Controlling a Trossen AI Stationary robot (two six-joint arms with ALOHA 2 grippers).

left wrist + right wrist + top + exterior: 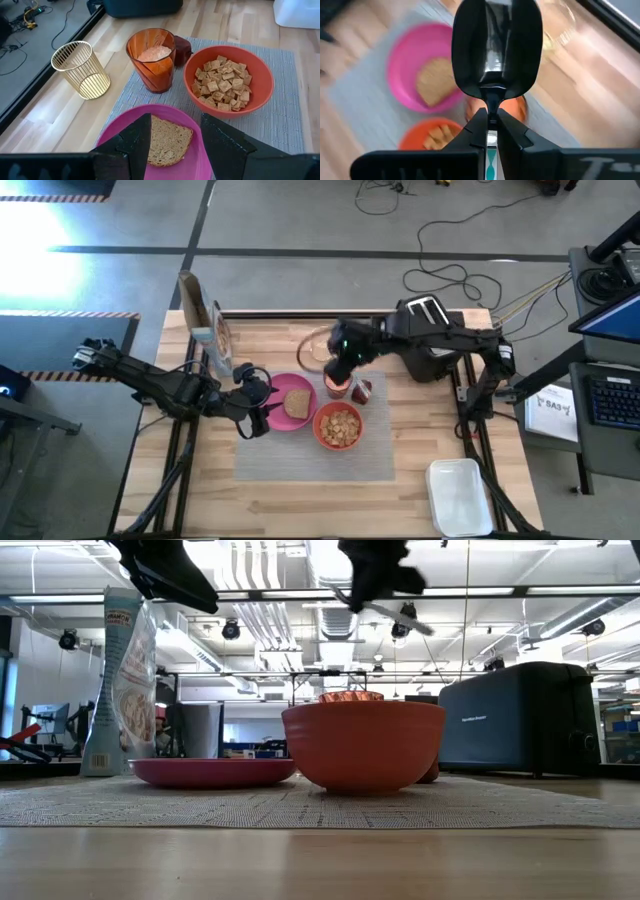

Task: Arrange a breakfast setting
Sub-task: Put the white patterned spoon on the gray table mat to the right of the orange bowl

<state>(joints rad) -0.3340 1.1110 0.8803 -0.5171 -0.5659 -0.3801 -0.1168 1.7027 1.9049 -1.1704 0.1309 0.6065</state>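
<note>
Grey placemat on the worktop carries the pink plate with toast, cereal bowl and cup. Right gripper, jaws clamped on the spoon, hangs above the cup. Left gripper hovers at the plate, jaws apart.

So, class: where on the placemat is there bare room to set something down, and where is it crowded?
Free: the placemat's front strip, below the pink plate and bowl. Crowded: its back edge, where plate, bowl, cup and fruit cluster.
</note>
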